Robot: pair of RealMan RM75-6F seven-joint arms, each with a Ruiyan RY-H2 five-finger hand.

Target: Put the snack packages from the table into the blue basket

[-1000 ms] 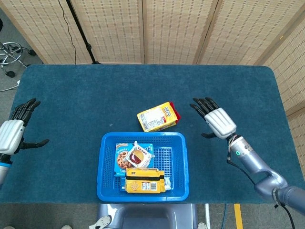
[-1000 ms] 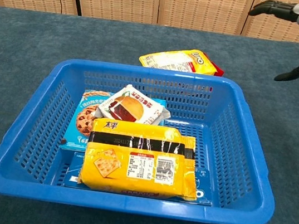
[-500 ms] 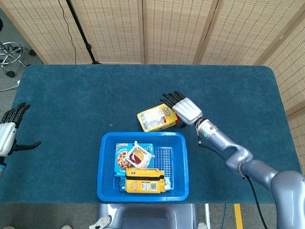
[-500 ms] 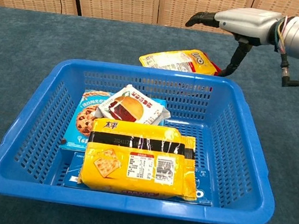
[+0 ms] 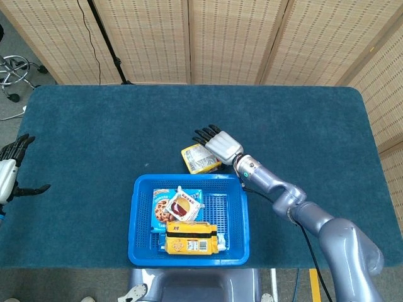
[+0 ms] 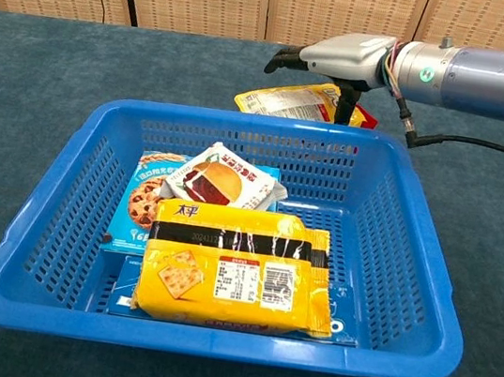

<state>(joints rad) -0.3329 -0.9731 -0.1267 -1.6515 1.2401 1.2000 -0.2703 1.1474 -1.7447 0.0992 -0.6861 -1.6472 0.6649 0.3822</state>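
Woven reed screens backing a tabletop (image 5: 94, 126) covered in dark teal, carpet-like cloth.

Having swung in from the far right edge over the past second, right hand (image 5: 218, 144) now hovering flat over the last loose pack (image 5: 199, 158), fingers spread and reaching past its far end, thumb pointing down beside it in the chest view. Not yet gripping anything; contact with the foil too hard to tell. Left hand (image 5: 7, 174) drawing back to the left edge, open and holding nothing, partly cut off by the frame.

Meaning for the task, as a judgement: reach done, grasp about to begin, then a short lift toward the robot into the basket (image 5: 143, 189).

Pack lying just under the right hand and just beyond the basket's far rim: glossy yellow foil, pillow-shaped, red end, crinkled and likely slippery, so probably needing a firm pinch across its width.

Basket sitting on the near side of that hand: rigid blue plastic, perforated walls, rounded rim. Already holding a flat cookie box (image 6: 141, 200), a small burger-print sachet (image 6: 222, 178) lying on it, and a long yellow cracker pack (image 6: 235, 271) with shiny wrap in front.
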